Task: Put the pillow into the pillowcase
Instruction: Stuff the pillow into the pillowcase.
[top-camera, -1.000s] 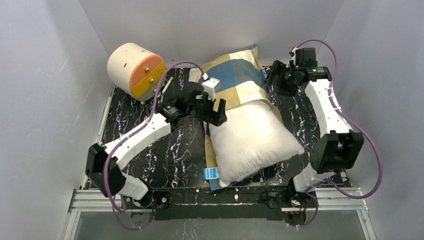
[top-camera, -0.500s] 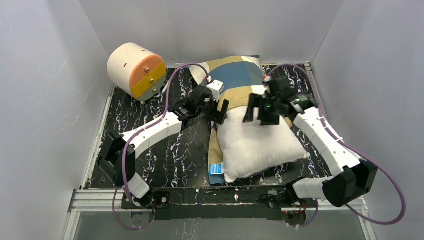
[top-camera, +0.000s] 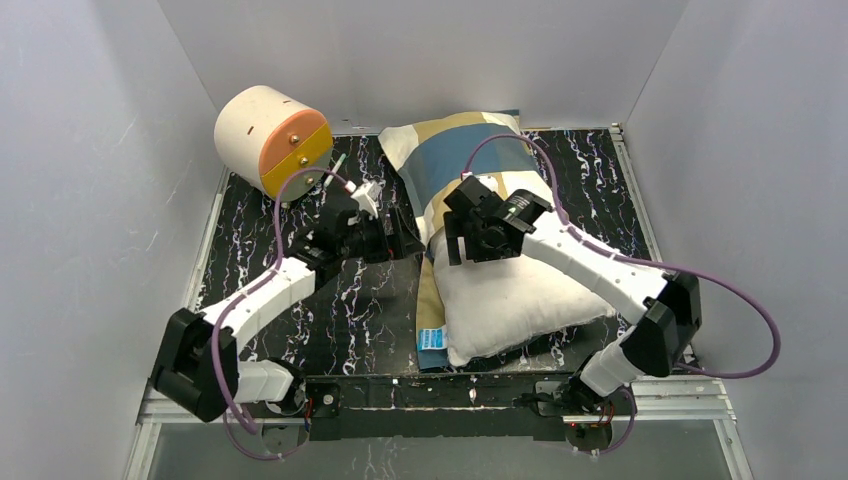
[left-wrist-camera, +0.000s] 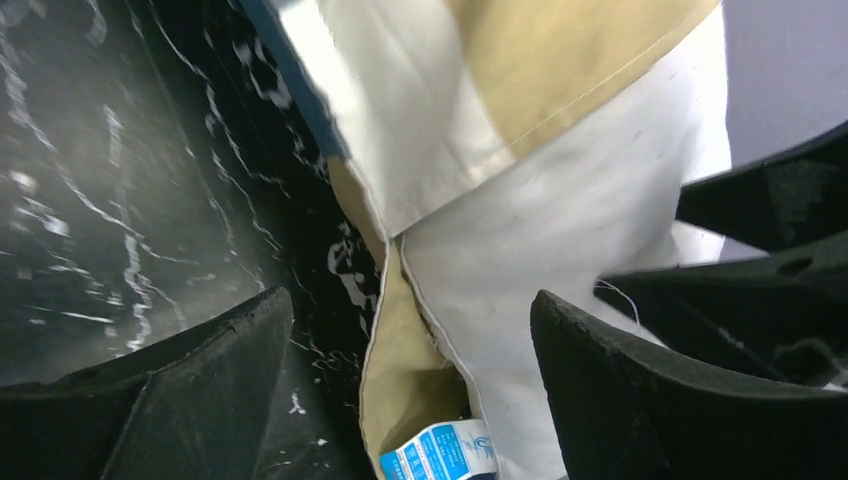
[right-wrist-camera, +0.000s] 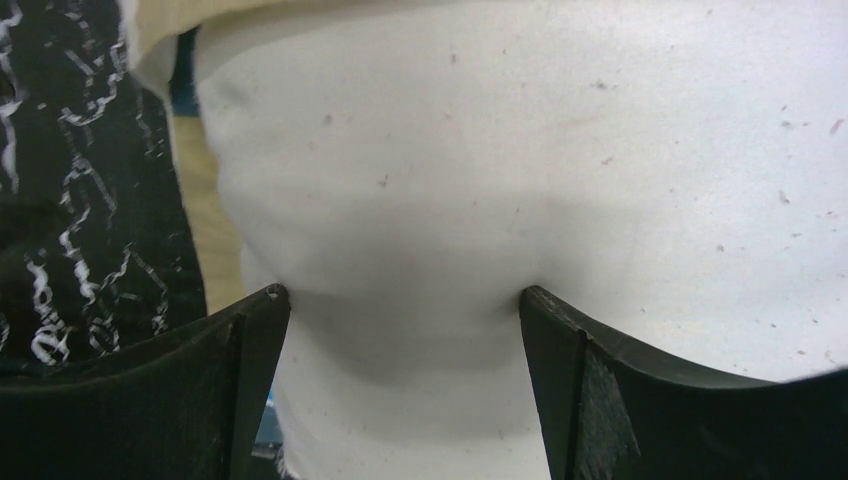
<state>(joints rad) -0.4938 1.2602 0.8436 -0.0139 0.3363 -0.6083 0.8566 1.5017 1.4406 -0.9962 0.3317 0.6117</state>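
Top external | black marbled table (top-camera: 350, 320); grey walls (top-camera: 100, 150) | left gripper (left-wrist-camera: 410, 300) spread; right gripper (right-wrist-camera: 400, 300) spread over pillow (top-camera: 510, 290)

plain pale grey walls (top-camera: 420, 50) enclose three sides of a black surface (top-camera: 370, 310) veined with white; a metal rail (top-camera: 705, 395) runs along its near edge.

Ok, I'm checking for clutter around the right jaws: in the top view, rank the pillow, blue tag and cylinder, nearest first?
1. pillow, directly underneath.
2. blue tag, toward the near edge.
3. cylinder, far-left corner.
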